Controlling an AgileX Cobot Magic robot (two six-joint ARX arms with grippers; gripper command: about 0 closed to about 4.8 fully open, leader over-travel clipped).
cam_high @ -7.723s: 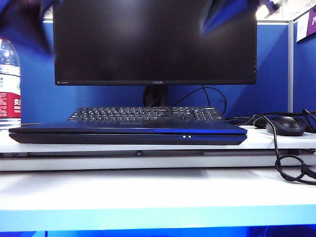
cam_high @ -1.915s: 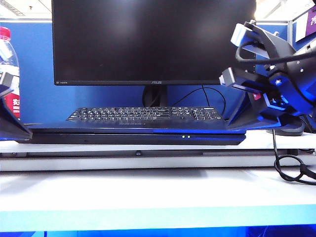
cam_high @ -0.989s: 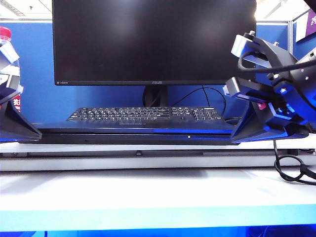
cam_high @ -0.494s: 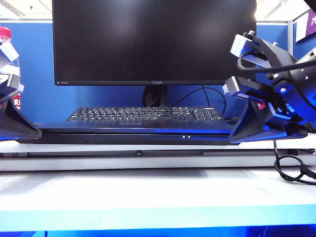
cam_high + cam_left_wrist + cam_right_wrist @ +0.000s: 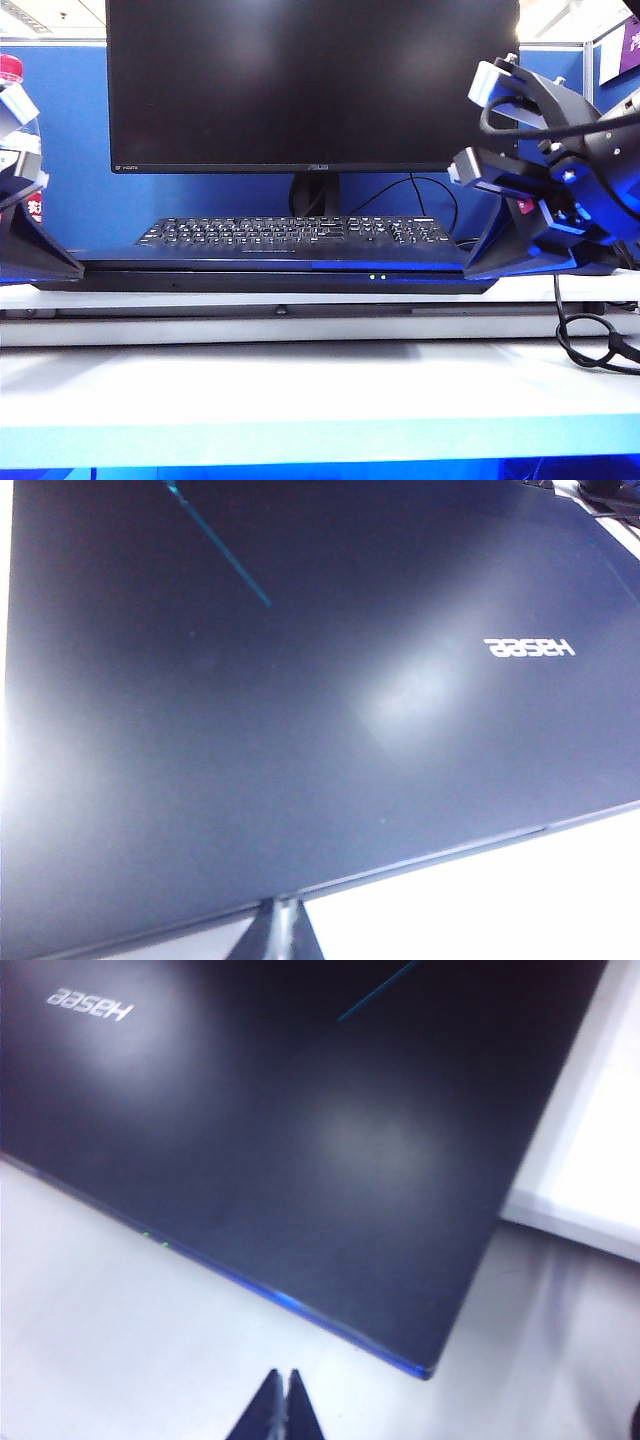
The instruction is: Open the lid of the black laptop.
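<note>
The black laptop (image 5: 280, 281) lies closed on the white shelf, two green LEDs on its front edge. Its lid (image 5: 300, 680) is flat and down, with the Hasee logo on top. My left gripper (image 5: 280, 912) is shut, its tips touching the laptop's front edge near the left end; in the exterior view this left gripper (image 5: 78, 272) sits at that corner. My right gripper (image 5: 283, 1377) is shut with nothing in it, over the white surface a little in front of the laptop's front edge, close to its right corner. In the exterior view the right gripper (image 5: 470, 274) is at the laptop's right end.
A large ASUS monitor (image 5: 312, 85) on a stand and a separate black keyboard (image 5: 295, 232) stand right behind the laptop. A bottle (image 5: 10, 75) is at the far left. Black cables (image 5: 590, 345) hang at the right. A lower white ledge (image 5: 300, 390) runs in front.
Both arms came down to the laptop's two ends. In the last half second the right gripper rose slightly; the left one stayed put. The lid stays down.
</note>
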